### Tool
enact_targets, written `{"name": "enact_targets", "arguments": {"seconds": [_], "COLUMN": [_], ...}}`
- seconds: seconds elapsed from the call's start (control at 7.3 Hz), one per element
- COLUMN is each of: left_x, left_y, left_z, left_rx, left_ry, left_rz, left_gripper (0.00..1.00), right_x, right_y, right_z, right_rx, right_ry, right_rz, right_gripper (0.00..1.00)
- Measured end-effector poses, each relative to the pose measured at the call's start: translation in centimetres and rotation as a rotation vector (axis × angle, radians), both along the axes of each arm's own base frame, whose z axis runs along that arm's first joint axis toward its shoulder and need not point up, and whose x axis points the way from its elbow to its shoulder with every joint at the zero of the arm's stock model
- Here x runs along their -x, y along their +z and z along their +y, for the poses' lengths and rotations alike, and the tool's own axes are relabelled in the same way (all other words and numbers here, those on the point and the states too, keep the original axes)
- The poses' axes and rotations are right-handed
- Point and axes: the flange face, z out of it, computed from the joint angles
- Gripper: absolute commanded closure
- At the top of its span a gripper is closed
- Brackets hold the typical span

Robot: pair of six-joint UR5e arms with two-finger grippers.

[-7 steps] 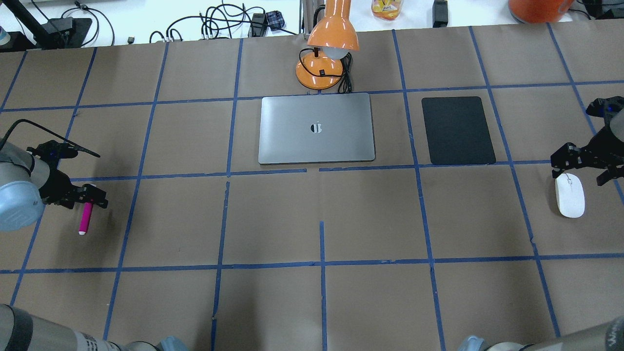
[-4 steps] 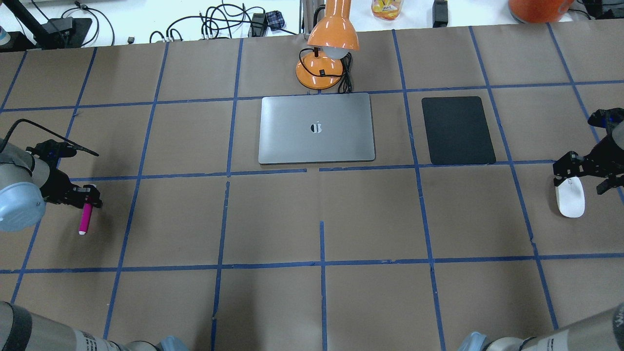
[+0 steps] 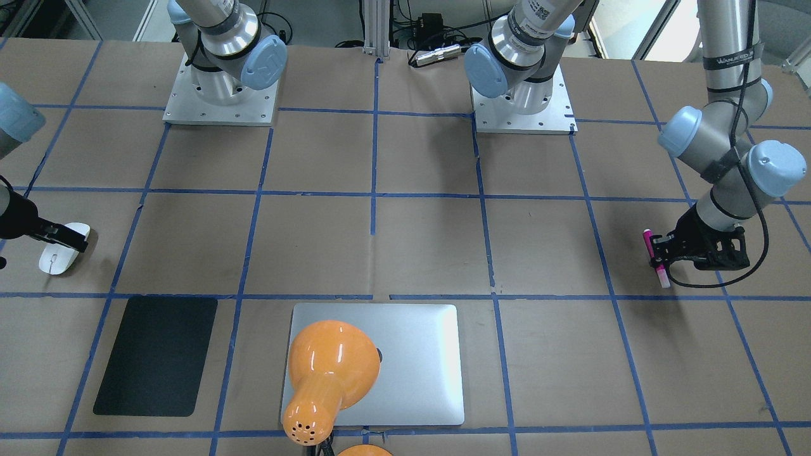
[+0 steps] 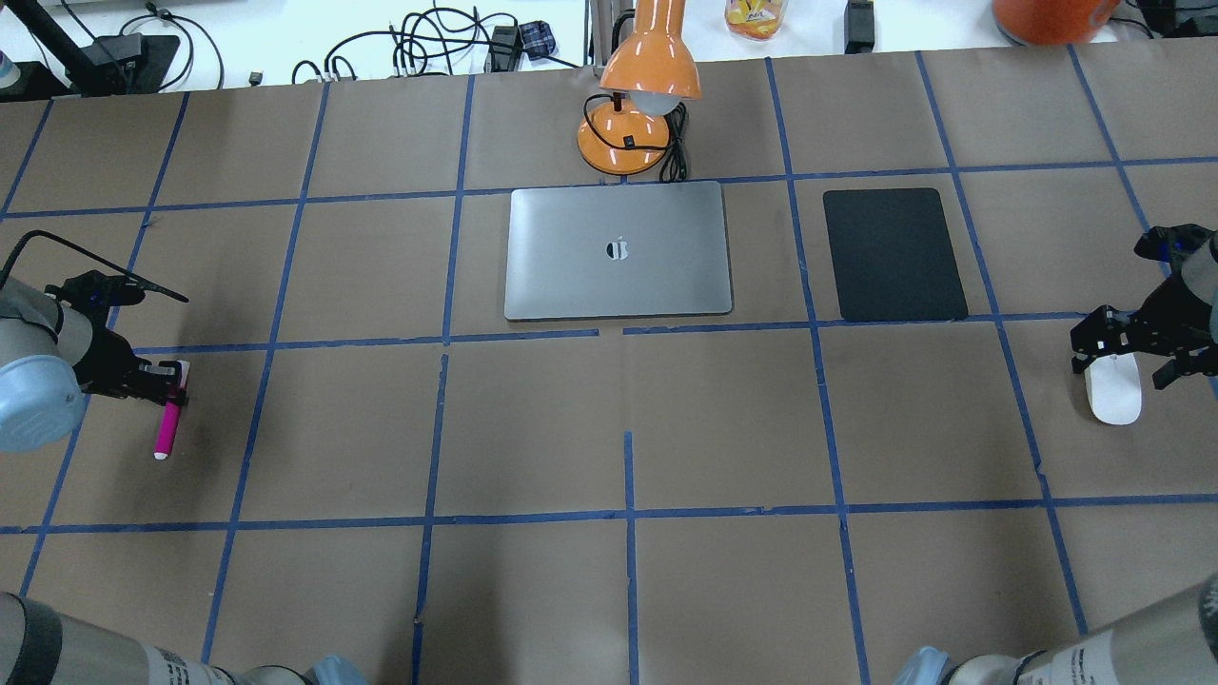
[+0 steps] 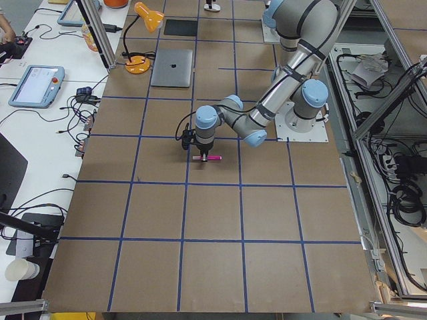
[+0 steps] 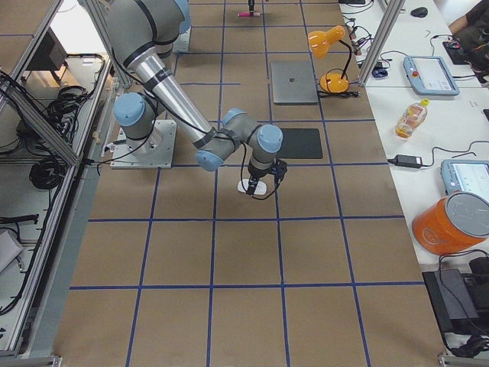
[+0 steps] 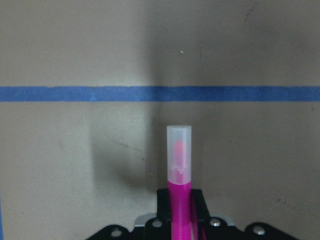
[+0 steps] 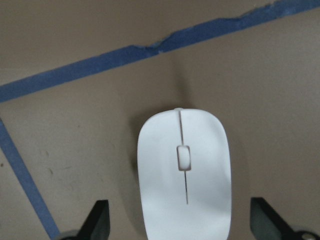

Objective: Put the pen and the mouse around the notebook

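The pink pen lies on the table at the far left, its pale cap pointing away from the wrist camera. My left gripper is shut on the pen's far part. At the far right lies the white mouse. My right gripper is low over its far end and open, with a finger on each side of the mouse and a gap to both. The silver notebook lies shut at the middle back, far from both.
An orange desk lamp stands just behind the notebook and its shade hangs over it. A black mat lies to the notebook's right. Blue tape lines grid the brown table.
The left gripper's fingers have drawn together onto the pen. The right gripper has come down and nearer, over the mouse's far end. Pen and mouse lie where they were.
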Motion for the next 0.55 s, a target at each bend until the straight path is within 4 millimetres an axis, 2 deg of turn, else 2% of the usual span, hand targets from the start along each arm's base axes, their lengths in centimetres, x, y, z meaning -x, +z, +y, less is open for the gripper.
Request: {"name": "enact_targets", "arguments": {"seconds": [0.27,0.41,0.55], "left_x": [0.0,0.2,0.8], "left_y": [-0.1,0.6,2.5], "left_z": [0.1,0.0,-0.6], "left_rx": [-0.008,-0.024,-0.062], "left_ry": [0.002,0.025,0.102], "left_rz": [0.007,0.020,0.051], "left_gripper": [1.00,1.00,1.00], "right_x": [0.1,0.2,0.2], "right_y": [-0.7,-0.8,-0.8], "right_z": [-0.1,-0.2,-0.2], "right_rx": [-0.009,-0.011,-0.008], "right_ry": [0.001,0.002,0.002], "right_rz": [-0.006,-0.008,-0.005], "right_gripper": [0.00,0.00,0.04]}}
